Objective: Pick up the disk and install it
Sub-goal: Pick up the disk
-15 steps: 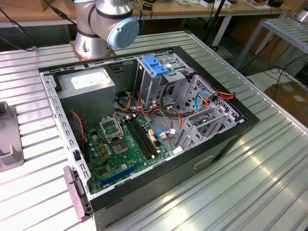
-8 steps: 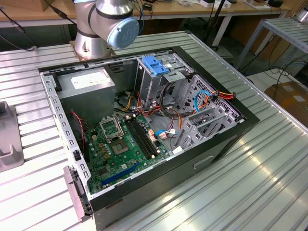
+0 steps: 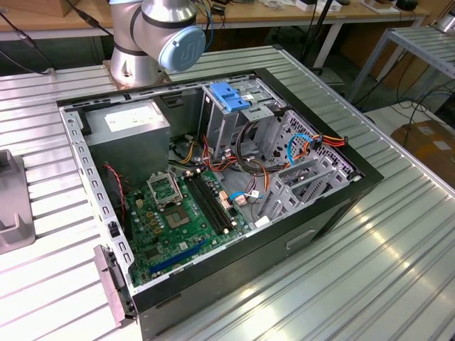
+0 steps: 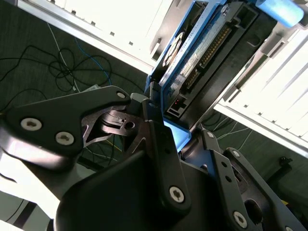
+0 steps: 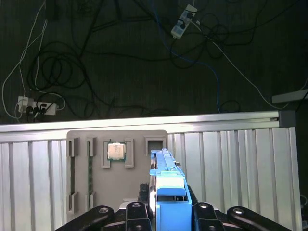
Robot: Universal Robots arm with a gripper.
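Observation:
My gripper (image 5: 167,204) is shut on the disk (image 5: 166,185). In the first wrist view the disk stands edge-on between the black fingers (image 5: 140,195), its bright blue side rail toward the camera. It hangs above a grey holder plate (image 5: 96,192) on the ribbed metal table. The second wrist view has the gripper (image 4: 166,122) clamping the disk (image 4: 202,53) by one end, with the disk's grey metal body, connector pins and blue rail reaching away from the fingers. The open computer case (image 3: 334,206) lies on the table in the exterior view.
The holder plate carries a square processor chip (image 5: 115,151) and a memory stick (image 5: 89,166). Beyond the table edge (image 5: 144,122) is a dark floor with cables. Inside the case are a power-supply box (image 3: 135,121), a green motherboard (image 3: 178,220) and a drive cage with a blue plastic part (image 3: 231,96).

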